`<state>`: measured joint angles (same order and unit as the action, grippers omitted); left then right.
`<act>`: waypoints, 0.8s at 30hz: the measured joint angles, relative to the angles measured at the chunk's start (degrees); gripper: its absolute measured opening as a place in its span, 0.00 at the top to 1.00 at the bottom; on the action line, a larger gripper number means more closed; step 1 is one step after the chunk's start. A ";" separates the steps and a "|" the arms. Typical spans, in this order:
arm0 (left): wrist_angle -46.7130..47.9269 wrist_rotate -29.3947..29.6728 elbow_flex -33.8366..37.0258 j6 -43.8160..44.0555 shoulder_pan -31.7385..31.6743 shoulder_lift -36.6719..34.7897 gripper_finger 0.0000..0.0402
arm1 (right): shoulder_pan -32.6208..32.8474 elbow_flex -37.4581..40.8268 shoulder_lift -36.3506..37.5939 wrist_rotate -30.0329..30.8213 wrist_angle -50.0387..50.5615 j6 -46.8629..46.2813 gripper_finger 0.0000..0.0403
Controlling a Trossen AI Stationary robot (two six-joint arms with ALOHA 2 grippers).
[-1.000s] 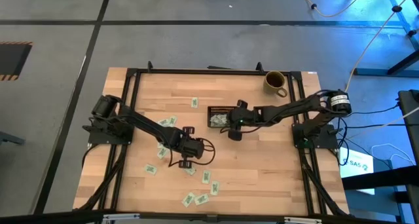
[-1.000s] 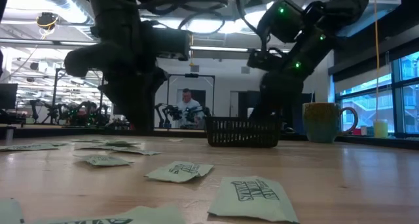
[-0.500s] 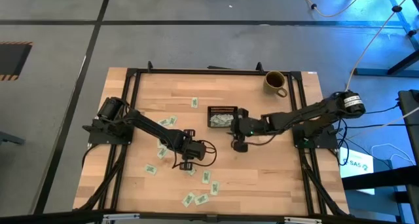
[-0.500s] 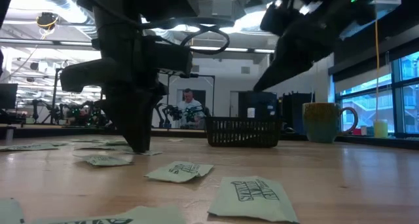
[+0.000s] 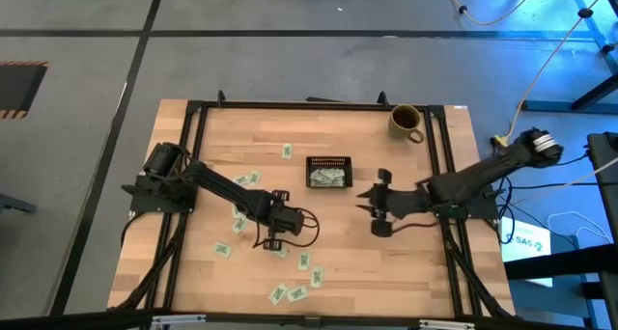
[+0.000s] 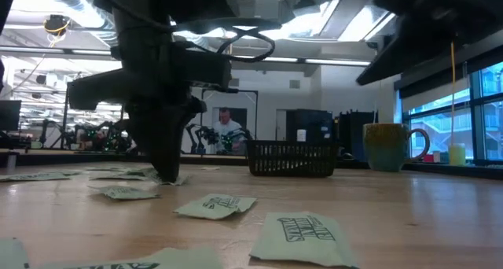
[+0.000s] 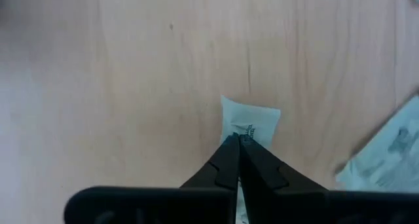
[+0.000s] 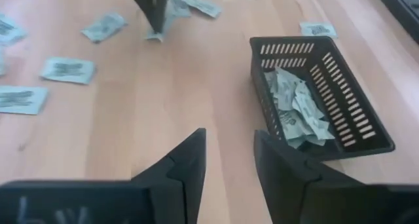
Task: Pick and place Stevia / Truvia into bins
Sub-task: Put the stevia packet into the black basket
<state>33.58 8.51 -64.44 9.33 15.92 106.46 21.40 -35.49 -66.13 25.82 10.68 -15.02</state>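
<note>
Pale green and white Stevia packets [image 5: 290,293] lie scattered flat on the wooden table, mostly on its left and near parts. Several more lie inside the black slotted tray [image 5: 328,161], which also shows in the right wrist view [image 8: 366,129]. My left gripper [image 5: 274,241] stands with its tips down on the table, shut on one packet [image 7: 250,121]; the low view shows it too [image 6: 167,177]. My right gripper [image 5: 371,206] is open and holds nothing. It hovers right of the tray and slightly nearer, its fingers [image 8: 186,165] pointing toward the tray. My left gripper pinches one Stevia packet near its middle between its two shut fingertips. The fingers come from above, pointing down. Part of the packet [image 7: 252,116] lies beyond the tips on the table, and the rest runs back under the fingers.
An olive-yellow mug [image 5: 406,121] stands near the far right corner, beyond the tray. A second packet [image 7: 386,152] lies close beside the pinched one. Bare wood [image 5: 406,262] stretches across the near right part of the table.
My right gripper has drawn back from over the tray toward the table's right edge. My left gripper has come down until its tips reached the table at a packet.
</note>
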 joint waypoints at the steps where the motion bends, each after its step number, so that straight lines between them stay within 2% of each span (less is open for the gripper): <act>1: 0.26 0.76 -0.40 -1.00 -0.09 -0.60 0.99 | 0.56 1.40 1.55 0.01 -0.85 -0.01 0.68; 7: -10.36 4.55 -1.97 -5.87 -3.53 -4.76 0.99 | 1.80 8.02 7.89 -0.06 -5.77 0.05 0.68; 13: -21.56 5.41 -2.01 -11.46 -11.10 -5.80 0.99 | 1.77 12.08 8.95 -0.02 -11.21 1.78 0.68; 19: -28.63 -0.94 -2.01 -15.03 -18.87 -4.10 0.99 | 1.56 14.42 8.92 0.05 -11.68 3.62 0.68; 24: -28.88 -3.59 -2.03 -14.68 -23.07 -1.87 0.99 | -0.21 15.01 8.92 0.14 -13.53 5.37 0.68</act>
<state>4.70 4.93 -66.48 -5.34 -7.14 104.59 21.19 -20.48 -57.21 25.96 -2.85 -9.65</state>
